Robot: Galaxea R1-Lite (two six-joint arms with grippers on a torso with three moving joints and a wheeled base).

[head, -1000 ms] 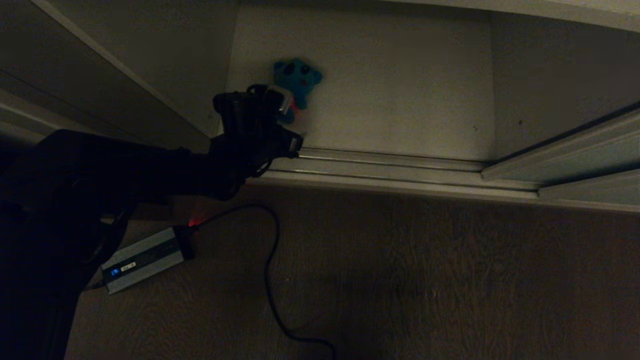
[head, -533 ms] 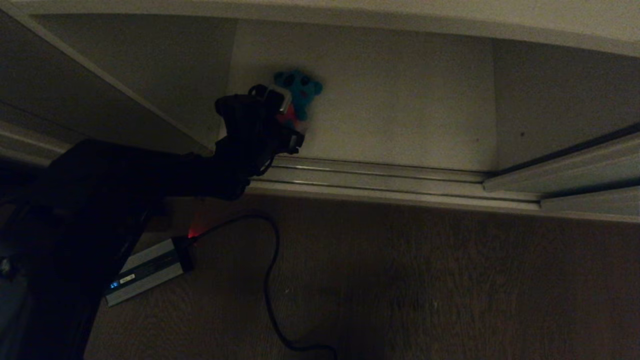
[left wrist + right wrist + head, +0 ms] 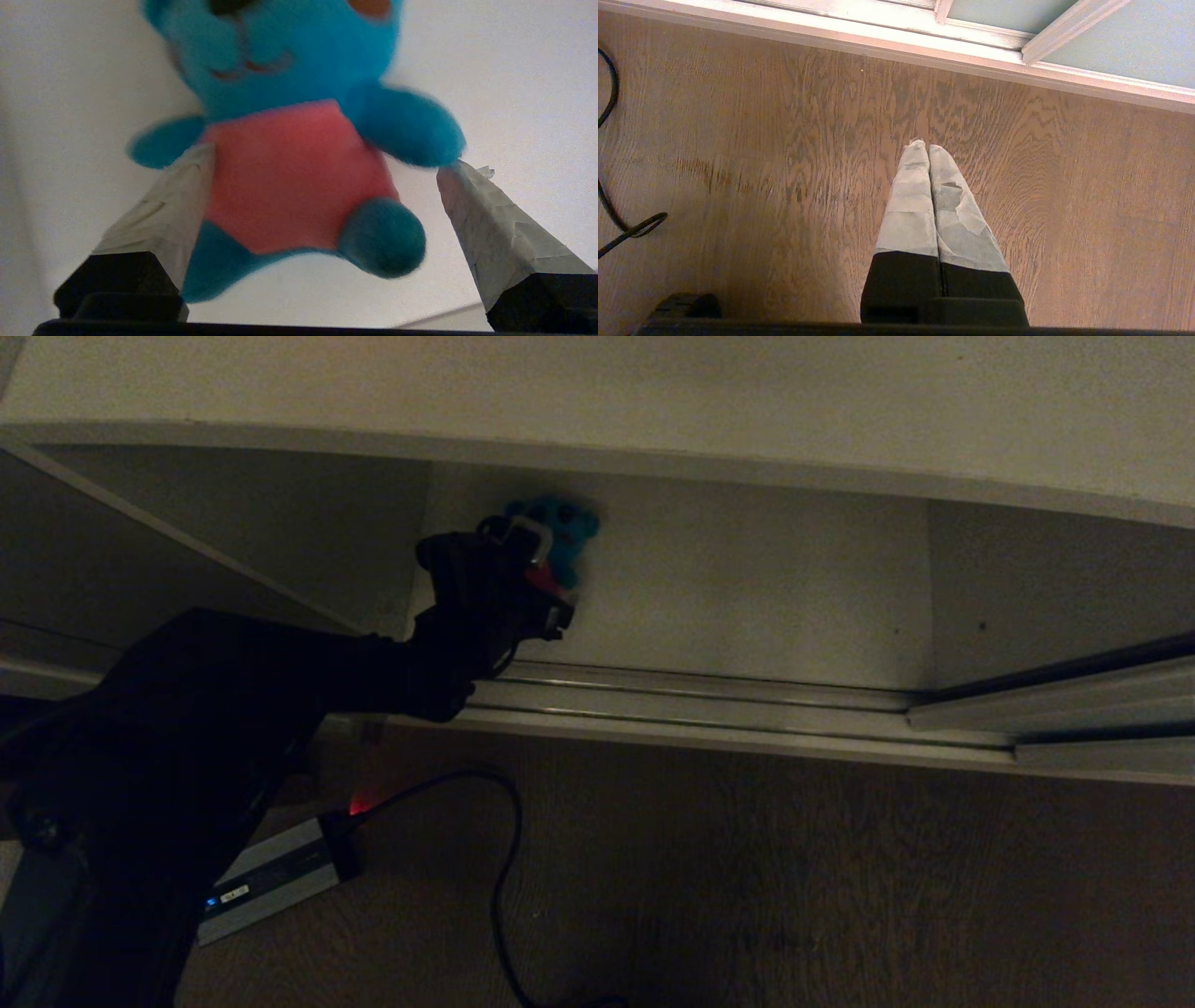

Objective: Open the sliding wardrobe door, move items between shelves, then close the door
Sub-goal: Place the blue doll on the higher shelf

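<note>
Here the left gripper (image 3: 322, 163) straddles the teal plush (image 3: 289, 140), wide open

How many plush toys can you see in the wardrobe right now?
1: the teal plush toy lies on the bottom shelf, between the open left claw fingers. Any other toy is out of view.

one teal plush toy (image 3: 568, 527) with a red-pink belly. two shelves (image 3: 747, 588). two sliding wardrobe door panels (image 3: 1055, 695). one grey power brick (image 3: 271, 877). one black cable (image 3: 504, 868). two end effectors: left end effector (image 3: 322, 168), right end effector (image 3: 928, 151).
</note>
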